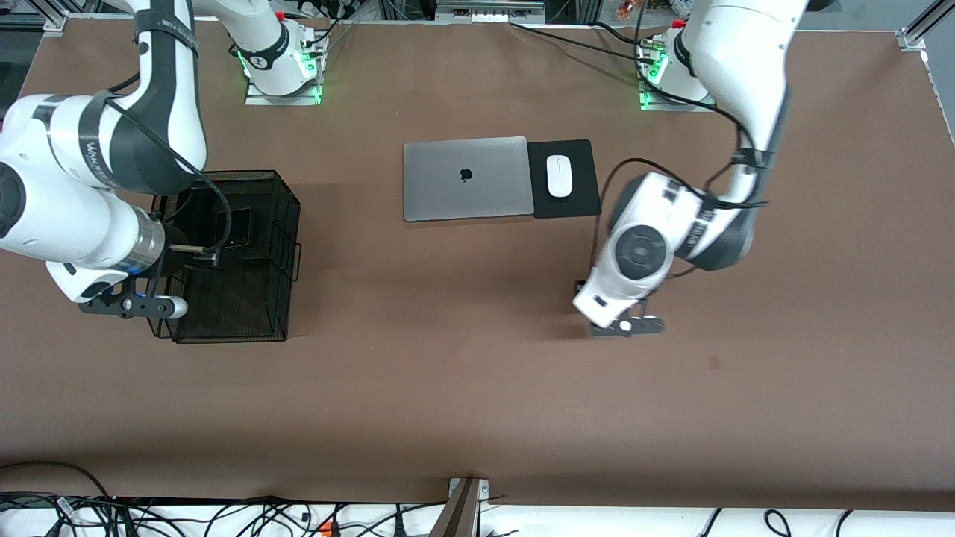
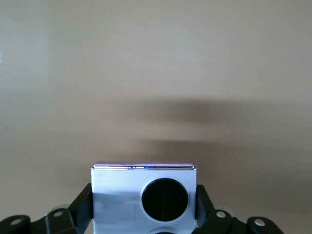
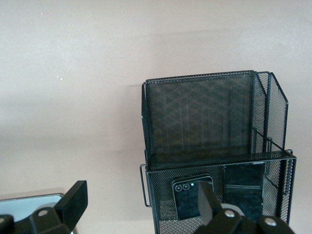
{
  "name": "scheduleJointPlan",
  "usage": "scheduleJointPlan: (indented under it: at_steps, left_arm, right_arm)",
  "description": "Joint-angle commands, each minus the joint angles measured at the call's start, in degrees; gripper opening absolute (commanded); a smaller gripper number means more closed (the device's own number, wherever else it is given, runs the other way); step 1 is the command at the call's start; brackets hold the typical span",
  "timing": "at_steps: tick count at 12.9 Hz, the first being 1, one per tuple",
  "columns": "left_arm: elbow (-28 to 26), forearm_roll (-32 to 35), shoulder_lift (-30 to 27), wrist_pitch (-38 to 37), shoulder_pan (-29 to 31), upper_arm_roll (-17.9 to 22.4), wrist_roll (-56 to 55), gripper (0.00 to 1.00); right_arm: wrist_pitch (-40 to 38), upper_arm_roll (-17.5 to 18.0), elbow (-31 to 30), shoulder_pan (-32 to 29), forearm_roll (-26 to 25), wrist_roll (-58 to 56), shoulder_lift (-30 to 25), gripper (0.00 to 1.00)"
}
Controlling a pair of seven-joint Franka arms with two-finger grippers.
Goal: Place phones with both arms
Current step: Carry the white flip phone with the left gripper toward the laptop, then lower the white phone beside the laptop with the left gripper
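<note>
Lower right of centre in the front view, left gripper point(image 1: 625, 325) over bare table, clamped on lavender phone point(image 2: 144, 192), likely bound for mesh rack point(image 1: 283, 224). Right gripper point(image 3: 141, 207) fingers apart over rack; two black phones point(image 3: 191, 195) inside.

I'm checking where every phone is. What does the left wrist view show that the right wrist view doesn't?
Only the left wrist view: the small squarish lavender-white phone with black circles clamped in the left tool. Only the right wrist view: the black wire-mesh organizer holding a small squarish black phone and a long black slab phone, with the right tool open. Both: brown tabletop.
</note>
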Motion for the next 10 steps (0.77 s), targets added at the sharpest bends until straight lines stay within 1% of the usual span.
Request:
scheduleJointPlan:
  at_steps: [1, 4, 6, 10]
  left_arm:
    - [9.72, 0.12, 7.01, -0.83, -4.64, 0.95, -5.10, 0.37]
    - [18.15, -0.05, 13.16, -0.13, -7.63, 0.86, -5.99, 0.37]
    - [23.34, -1.81, 16.95, 0.74, -9.74, 0.95, -6.95, 0.37]
    - [23.63, -4.09, 19.42, 10.13, -12.91, 0.95, -7.74, 0.37]
  right_arm:
    - [-0.43, 0.44, 1.79, -0.74, 1.04, 0.86, 0.85, 1.00]
    - [-0.43, 0.35, 1.79, -0.83, 1.04, 0.86, 0.85, 1.00]
    - [-0.52, 0.35, 1.70, -0.57, 1.04, 1.21, 0.85, 1.00]
    - [-0.61, 0.44, 1.70, -0.48, 1.04, 1.30, 0.85, 1.00]
